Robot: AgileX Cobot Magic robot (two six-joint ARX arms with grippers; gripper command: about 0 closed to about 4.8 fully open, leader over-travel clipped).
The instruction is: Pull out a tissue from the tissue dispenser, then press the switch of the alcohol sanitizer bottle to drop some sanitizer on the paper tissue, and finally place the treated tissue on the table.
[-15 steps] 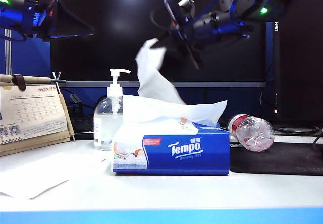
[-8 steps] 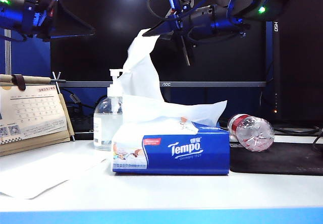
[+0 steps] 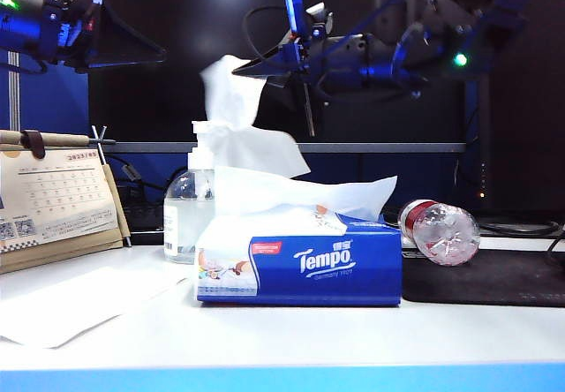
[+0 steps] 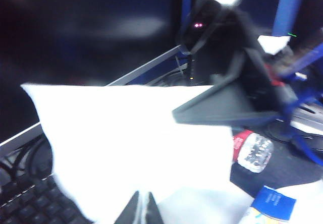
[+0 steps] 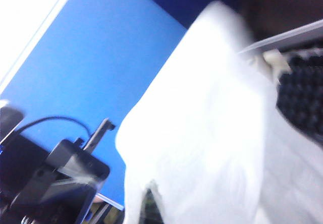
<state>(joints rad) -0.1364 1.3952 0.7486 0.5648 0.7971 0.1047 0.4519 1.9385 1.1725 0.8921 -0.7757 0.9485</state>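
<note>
Aloft, level right tool (image 3: 243,72), left tool (image 3: 159,56).

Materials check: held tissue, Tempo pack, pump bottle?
Tissue: thin matte white paper, drapes limp from the shut right tool.
Pack: glossy soft blue plastic film, likely; highlights show.
Bottle: clear plastic, see-through; pump opaque white plastic.

Exterior: low, frontal, table-edge level. Wrists: close, both facing tissue (image 3: 231,101).

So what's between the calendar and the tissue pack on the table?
In the exterior view, the sanitizer bottle stands between the calendar and the tissue pack, close to the pack's left end.
</note>
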